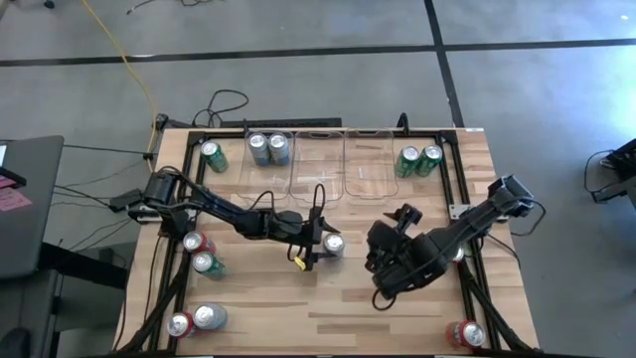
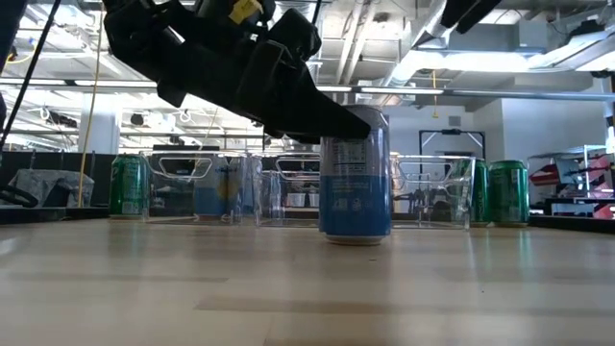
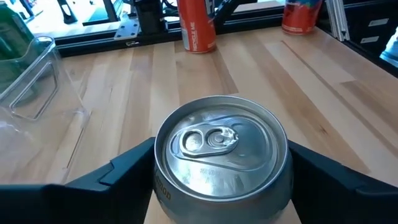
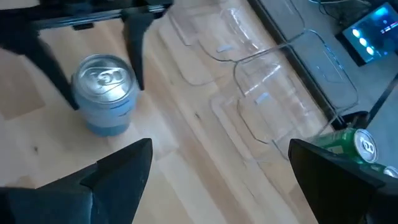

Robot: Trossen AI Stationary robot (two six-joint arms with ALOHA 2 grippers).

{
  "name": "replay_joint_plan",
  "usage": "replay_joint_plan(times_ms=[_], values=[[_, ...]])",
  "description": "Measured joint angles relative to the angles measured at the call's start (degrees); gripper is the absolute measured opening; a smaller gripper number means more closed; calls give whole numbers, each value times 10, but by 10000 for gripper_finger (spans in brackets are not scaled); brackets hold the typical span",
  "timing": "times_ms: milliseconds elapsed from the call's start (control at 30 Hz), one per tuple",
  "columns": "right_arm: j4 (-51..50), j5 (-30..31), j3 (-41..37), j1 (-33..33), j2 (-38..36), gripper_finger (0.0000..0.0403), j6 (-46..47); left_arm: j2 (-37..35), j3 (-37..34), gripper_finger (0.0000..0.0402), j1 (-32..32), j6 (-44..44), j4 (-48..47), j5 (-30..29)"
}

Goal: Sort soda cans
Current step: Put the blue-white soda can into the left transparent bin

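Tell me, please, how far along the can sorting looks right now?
Done: two blue-and-silver metal cans stand in the left clear plastic bin. In hand: the left gripper straddles another blue can on the wooden table. Left: green cans, red cans. The right gripper waits open.

From my left wrist, the blue can [image 3: 221,155] between my fingers runs off the frame's bottom edge, so its base is out of sight, and I cannot tell whether my fingers touch its sides. At the top edge two red cans [image 3: 196,25] are cropped above their labels. In the low view my left gripper [image 2: 332,120] covers the can's rim. Overhead, at the lower right of the frame, a red can [image 1: 467,335] stands beside the bench frame [image 1: 477,308]. From my right wrist, a green can [image 4: 348,144] sits half behind my finger.
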Motion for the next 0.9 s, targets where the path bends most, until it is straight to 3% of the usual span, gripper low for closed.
replay_joint_plan(times_ms=[200, 400, 633, 900], values=[[101, 52, -54, 7, -62, 395, -93, -19, -2, 292, -2, 0, -5, -27], [221, 135, -82, 19, -130, 384, -229, -102, -1, 292, -2, 0, -73, -36], [247, 138, -136, -10, -178, 348, -266, -241, -1, 292, -1, 3, -196, -69], [273, 131, -191, -53, -185, 310, -280, -402, -1, 292, 25, -8, -327, -155]])
